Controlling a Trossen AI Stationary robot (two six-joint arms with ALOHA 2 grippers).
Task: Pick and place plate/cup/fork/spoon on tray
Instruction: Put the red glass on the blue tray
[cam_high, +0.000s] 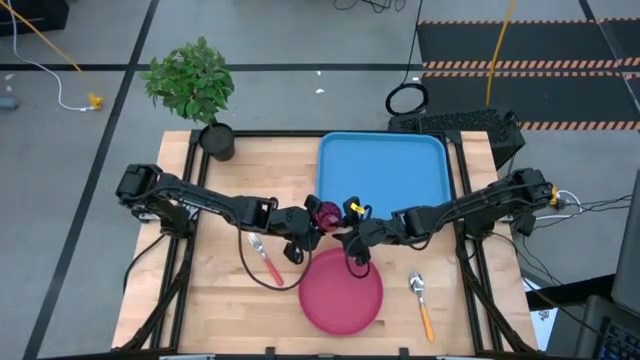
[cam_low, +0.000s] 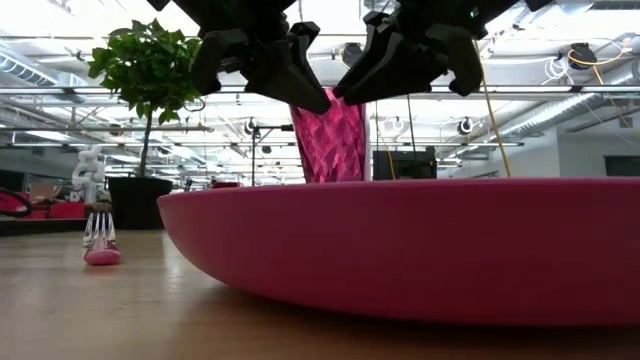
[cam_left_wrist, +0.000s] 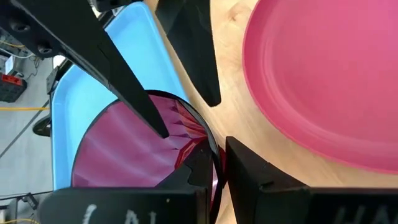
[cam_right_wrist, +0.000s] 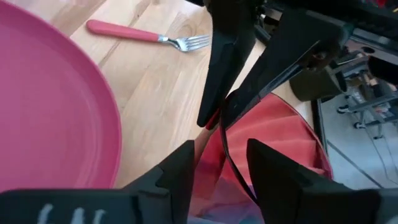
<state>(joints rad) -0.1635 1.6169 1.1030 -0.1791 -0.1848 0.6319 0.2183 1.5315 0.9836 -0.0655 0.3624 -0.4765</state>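
Observation:
The dark red cup (cam_high: 326, 211) is between my two grippers, just off the blue tray's (cam_high: 385, 175) near left corner. My left gripper (cam_left_wrist: 214, 158) is shut on the cup's rim. My right gripper (cam_right_wrist: 221, 152) stands open, one finger inside the cup and one outside, and I cannot tell whether it touches the rim. The pink plate (cam_high: 342, 290) lies on the table near the front edge. The red-handled fork (cam_high: 265, 260) lies to its left and the orange-handled spoon (cam_high: 421, 305) to its right. My left gripper pinches the cup's wall at the rim (cam_left_wrist: 210, 144), one finger inside the cup and one outside. The fingers slant down from the table's left. The cup (cam_low: 330, 140) stands about upright below the fingers; the plate hides its bottom in the low view.
A potted plant (cam_high: 212, 138) stands at the table's far left corner. The tray holds nothing. Bare wood lies left of the fork and right of the spoon.

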